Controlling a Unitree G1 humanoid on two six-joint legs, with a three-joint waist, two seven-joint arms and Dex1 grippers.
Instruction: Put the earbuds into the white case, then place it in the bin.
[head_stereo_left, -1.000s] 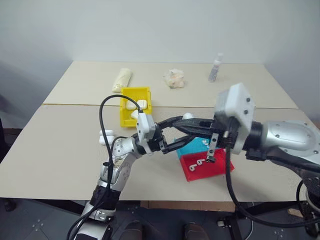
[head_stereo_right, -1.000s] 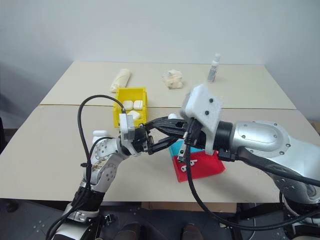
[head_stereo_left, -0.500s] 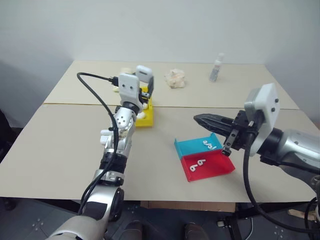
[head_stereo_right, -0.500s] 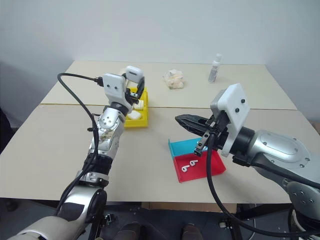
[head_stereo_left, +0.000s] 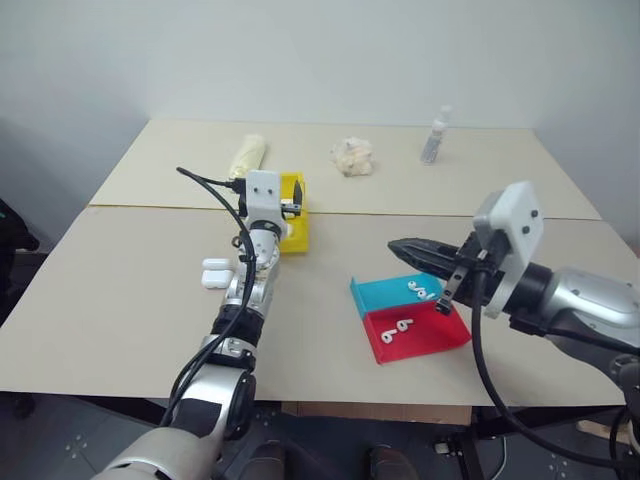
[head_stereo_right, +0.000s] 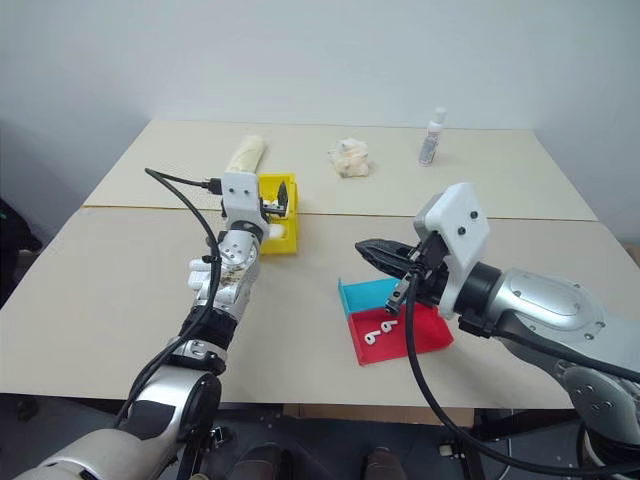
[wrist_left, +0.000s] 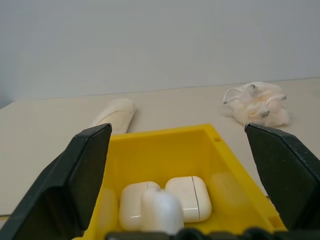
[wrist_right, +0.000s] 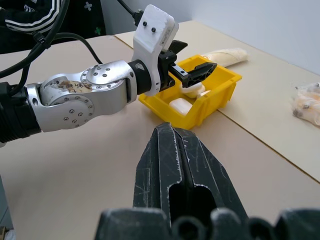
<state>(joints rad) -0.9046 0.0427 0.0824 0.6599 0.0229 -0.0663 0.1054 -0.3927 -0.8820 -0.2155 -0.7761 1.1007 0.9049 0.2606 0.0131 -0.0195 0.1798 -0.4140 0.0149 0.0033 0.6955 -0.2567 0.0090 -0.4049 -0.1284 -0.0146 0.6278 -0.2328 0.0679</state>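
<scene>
The left gripper (wrist_left: 175, 165) hangs right over the bin (head_stereo_left: 292, 232), its two black fingers (wrist_left: 82, 180) spread wide with nothing between them. Straight down past those fingers, the yellow bin holds a small cluster of white cases: two lie flat side by side against the floor, and a third white case (wrist_left: 161, 212) sits nearest the gripper, a rounded lump in front of the pair. Whether that one has settled or is leaning on the others is hard to call from this close. From the right wrist view the same gripper shows as spread black tips (wrist_right: 192, 75) poised above the bin's open top, with white cases just beneath.

Over on the other side, the right gripper (head_stereo_left: 397, 246) is pinched fully together, its fingers forming one dark wedge with nothing in them, held above the table (head_stereo_left: 120, 300) near the blue tray (head_stereo_left: 385, 293). That tray touches the red tray (head_stereo_left: 440, 335). Earbuds (head_stereo_left: 400, 328) lie in the red one, and more white pieces rest in the blue.

Two more closed cases (head_stereo_left: 215, 273) sit on the table beside the left arm. At the far side stand a small bottle (head_stereo_left: 434, 136), a crumpled wad (head_stereo_left: 351, 156) and a pale roll (head_stereo_left: 246, 156).
</scene>
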